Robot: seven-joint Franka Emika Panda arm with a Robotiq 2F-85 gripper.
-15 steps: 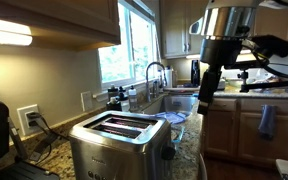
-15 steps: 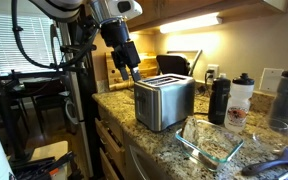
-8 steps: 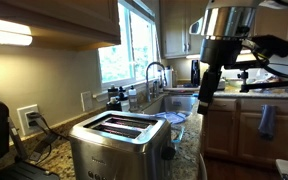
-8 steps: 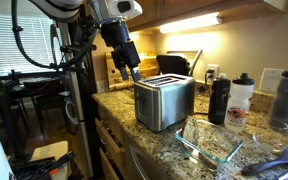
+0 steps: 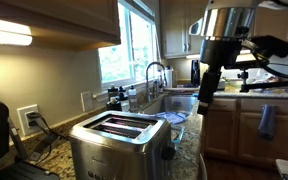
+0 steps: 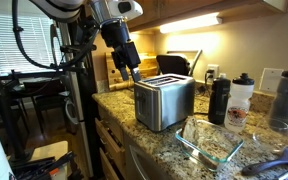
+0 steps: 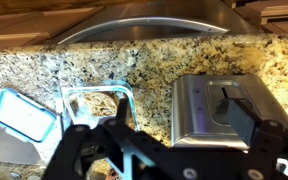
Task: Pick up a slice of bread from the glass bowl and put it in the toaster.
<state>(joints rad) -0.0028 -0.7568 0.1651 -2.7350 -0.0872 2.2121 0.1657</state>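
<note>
While my gripper [image 6: 131,68] hangs spread and empty off the front edge of the granite worktop [image 7: 164,65], the shallow bluish clear glass bowl [image 7: 97,104] lies ahead near that edge, beside the boxy brushed steel toaster [image 7: 222,112], a bread slice visible in the bowl.

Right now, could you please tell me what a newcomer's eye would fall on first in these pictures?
The large boxy brushed stainless steel toaster stands out first, upright on the speckled granite counter. Next comes the black robot gripper, which hangs open and empty in the air above the counter's edge, beside the toaster. A shallow clear glass bowl sits on the counter beside the toaster.
</note>
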